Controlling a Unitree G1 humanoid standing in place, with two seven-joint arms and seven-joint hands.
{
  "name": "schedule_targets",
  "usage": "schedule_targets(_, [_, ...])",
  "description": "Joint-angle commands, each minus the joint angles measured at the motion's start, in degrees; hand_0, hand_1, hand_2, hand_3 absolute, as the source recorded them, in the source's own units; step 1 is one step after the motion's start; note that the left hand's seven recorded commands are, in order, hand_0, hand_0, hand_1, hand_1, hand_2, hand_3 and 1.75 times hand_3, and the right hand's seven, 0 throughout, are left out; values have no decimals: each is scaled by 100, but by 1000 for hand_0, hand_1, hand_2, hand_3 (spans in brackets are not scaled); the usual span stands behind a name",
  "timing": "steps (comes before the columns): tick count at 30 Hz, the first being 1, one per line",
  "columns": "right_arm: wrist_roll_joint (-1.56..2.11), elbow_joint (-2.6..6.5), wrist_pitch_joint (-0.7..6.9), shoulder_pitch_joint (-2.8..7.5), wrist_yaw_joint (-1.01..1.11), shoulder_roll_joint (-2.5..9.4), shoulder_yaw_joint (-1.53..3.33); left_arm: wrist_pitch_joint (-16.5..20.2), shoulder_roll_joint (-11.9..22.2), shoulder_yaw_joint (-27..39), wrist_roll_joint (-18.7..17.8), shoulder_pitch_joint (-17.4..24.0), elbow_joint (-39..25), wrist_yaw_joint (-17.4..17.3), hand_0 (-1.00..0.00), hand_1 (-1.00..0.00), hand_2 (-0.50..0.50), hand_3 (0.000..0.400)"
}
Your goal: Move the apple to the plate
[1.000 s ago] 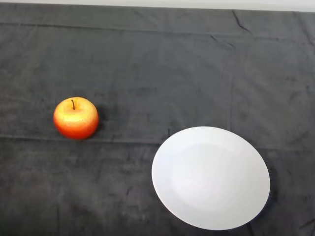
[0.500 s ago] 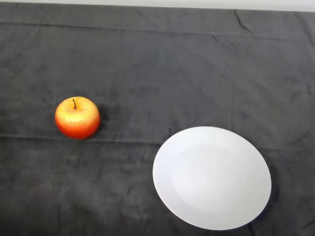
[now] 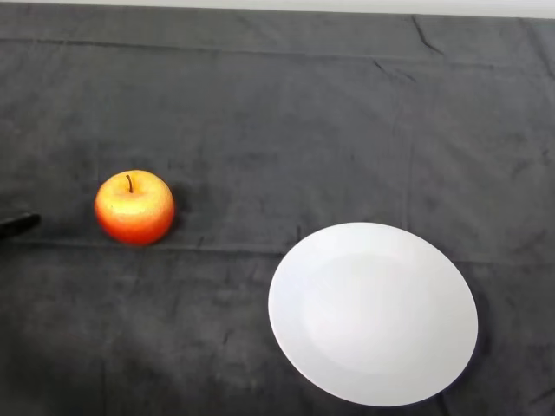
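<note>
1. Looking down from the head camera, I see the apple sitting on the dark cloth, stem up, red low on its sides and yellow toward the top.
2. My landmark is the plate — white, round, bare, lying flat on the cloth.
3. From the plate, the apple is well apart, out to its left and a bit farther from me; nothing lies between the two except cloth.
4. A black tip of my left hand pokes in at the frame's left edge, much farther left of the plate than the apple is, at about the apple's lower half in height.
5. That tip is near the apple but apart from it — a strip of cloth shows between them.
6. Only that sliver shows (the rest is cut off by the frame edge), so I cannot tell whether the fingers are spread, narrowed or curled; they hold nothing I can see.
7. Beyond the plate, the cloth shows creases and a fold line running across, level with the apple's base.
</note>
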Motion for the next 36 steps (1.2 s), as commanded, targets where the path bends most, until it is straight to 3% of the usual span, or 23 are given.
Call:
schedule_targets(1, [42, -30, 48, 159, 11, -29, -44, -106, -8, -170, 156, -246, -214, -128, 0, 0, 0, 0])
schedule_targets(11, [43, -45, 55, 166, 14, -30, -45, -328, -166, -497, 399, -143, -457, -503, 0, 0, 0, 0])
schedule_targets(30, [44, -60, 63, 172, 17, -31, -48, -423, -375, -896, 843, -374, -266, -467, 0, 0, 0, 0])
schedule_targets(32, [44, -60, 64, 172, 17, -31, -48, -418, -380, -917, 872, -398, -239, -457, -204, 0, -102, 82])
schedule_targets(33, [44, -60, 64, 172, 17, -31, -48, -414, -381, -927, 886, -413, -224, -452, -678, -86, -296, 271])
schedule_targets(34, [44, -60, 64, 172, 17, -31, -48, -410, -381, -934, 899, -427, -211, -449, -859, -169, -345, 344])
schedule_targets(35, [44, -60, 64, 172, 17, -31, -48, -409, -380, -940, 909, -437, -201, -445, -1000, -337, -331, 400])
schedule_targets(36, [44, -60, 64, 172, 17, -31, -48, -410, -378, -947, 920, -445, -191, -440, -1000, -565, -218, 400])
